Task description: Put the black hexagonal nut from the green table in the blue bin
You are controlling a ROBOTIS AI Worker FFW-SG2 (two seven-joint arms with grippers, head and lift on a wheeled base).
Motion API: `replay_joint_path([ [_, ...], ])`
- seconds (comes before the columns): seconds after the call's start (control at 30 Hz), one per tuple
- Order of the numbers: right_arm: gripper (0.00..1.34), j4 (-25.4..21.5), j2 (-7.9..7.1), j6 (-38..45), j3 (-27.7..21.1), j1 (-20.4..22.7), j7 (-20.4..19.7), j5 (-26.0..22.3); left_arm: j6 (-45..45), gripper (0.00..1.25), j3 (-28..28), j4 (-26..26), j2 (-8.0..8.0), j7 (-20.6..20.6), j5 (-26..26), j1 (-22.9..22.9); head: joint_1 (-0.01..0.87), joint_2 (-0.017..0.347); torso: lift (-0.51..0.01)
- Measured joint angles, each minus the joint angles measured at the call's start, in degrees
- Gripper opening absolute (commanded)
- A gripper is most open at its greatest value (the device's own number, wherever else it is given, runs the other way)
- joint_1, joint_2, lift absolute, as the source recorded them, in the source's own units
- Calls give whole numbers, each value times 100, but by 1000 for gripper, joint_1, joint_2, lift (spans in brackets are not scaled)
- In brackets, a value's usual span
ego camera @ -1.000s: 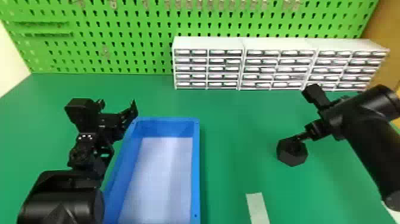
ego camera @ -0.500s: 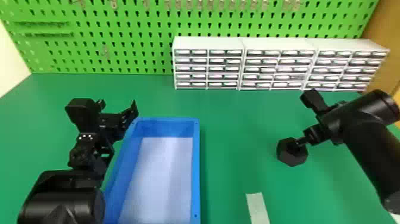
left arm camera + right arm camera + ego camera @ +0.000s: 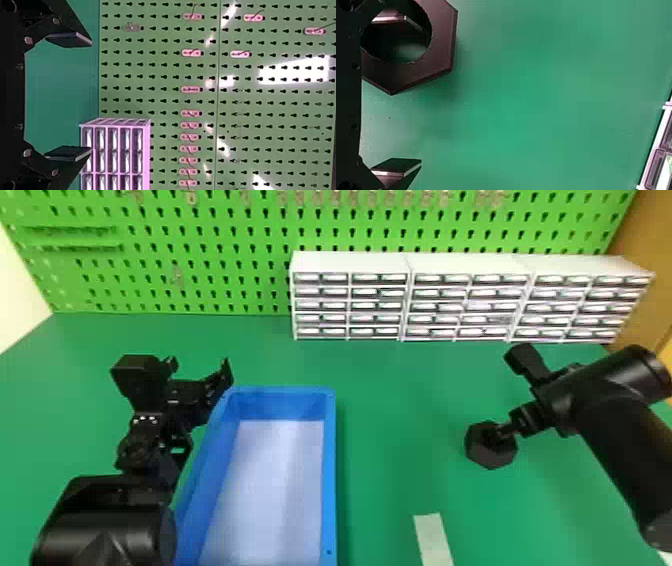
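Note:
The black hexagonal nut point(image 3: 491, 451) lies on the green table point(image 3: 395, 430), right of the blue bin point(image 3: 330, 470). My right gripper point(image 3: 506, 431) is down at the nut. In the right wrist view, my right gripper point(image 3: 407, 95) is open: one finger shows through the hole of the nut point(image 3: 440, 43), the other stands outside, apart from it. My left gripper point(image 3: 200, 370) is parked at the bin's far left corner. My left gripper point(image 3: 89, 97) is open in its wrist view, with nothing between its fingers.
White drawer units point(image 3: 350, 262) stand along the back right, before a green pegboard point(image 3: 200, 260). A pale strip point(image 3: 432, 537) lies on the table near the front, between bin and nut. The bin's long right wall faces the nut.
My right arm has shifted slightly toward the front of the table, its gripper coming down a little at the nut. The nut, bin and left arm have stayed put.

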Motion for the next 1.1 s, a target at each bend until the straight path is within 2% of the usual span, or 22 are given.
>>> replay_joint_path([
  [0.07,1060,8,3,-5,-9,1,-22,0,0,931,0,0,0,0,0,-4,686,51,-96],
  [0.2,716,29,10,-6,-9,1,-50,0,0,931,0,0,0,0,0,-7,686,51,-96],
  [0.33,644,56,14,0,5,1,-51,10,0,931,0,0,0,0,0,-7,686,51,-96],
  [0.5,245,74,14,13,63,-7,-51,42,0,931,0,0,0,0,0,-7,686,51,-96],
  [0.6,203,81,14,27,108,-24,-51,77,0,931,0,0,0,0,0,-10,686,51,-96],
  [1.1,201,71,32,63,209,-54,-51,149,0,931,6,0,0,0,0,-15,686,51,-96],
])
